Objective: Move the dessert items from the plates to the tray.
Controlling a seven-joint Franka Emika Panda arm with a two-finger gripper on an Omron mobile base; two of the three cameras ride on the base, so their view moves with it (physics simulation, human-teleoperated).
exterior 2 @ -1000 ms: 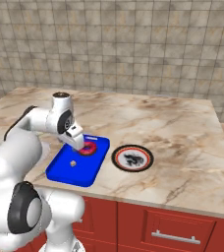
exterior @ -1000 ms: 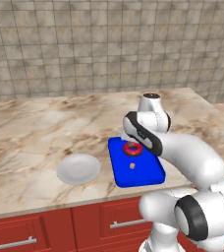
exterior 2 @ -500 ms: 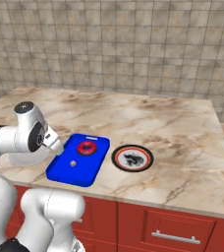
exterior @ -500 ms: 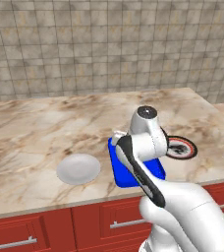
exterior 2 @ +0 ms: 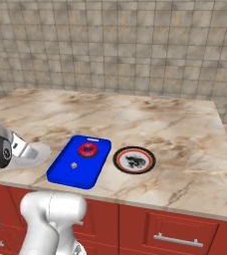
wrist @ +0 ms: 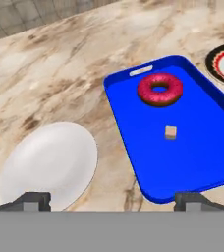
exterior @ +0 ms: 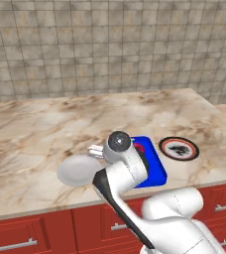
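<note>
The blue tray point(wrist: 197, 147) lies on the marble counter with the red-pink doughnut point(wrist: 159, 89) near its handle slot and the tiny tan morsel point(wrist: 170, 132) at its middle. The same tray point(exterior 2: 90, 169), doughnut point(exterior 2: 88, 149) and morsel point(exterior 2: 73, 165) appear in the right base view. A plain grey plate point(wrist: 50, 160) sits bare to the tray's left. The red-and-black rimmed plate point(exterior 2: 134, 159) rests bare on the tray's other side. My gripper point(wrist: 113, 201) hovers open above the counter's near edge, between grey plate and tray, holding nothing.
My arm rises in front of the tray point(exterior: 154, 166) in the left base view and hides most of it. The grey plate point(exterior: 75, 171) and the patterned plate point(exterior: 179, 148) flank it. A tiled wall backs the counter; red cabinets stand below its front edge.
The arm has swung back from above the tray toward the counter's near edge and the grey plate. The gripper stays open. Doughnut and morsel have not moved.
</note>
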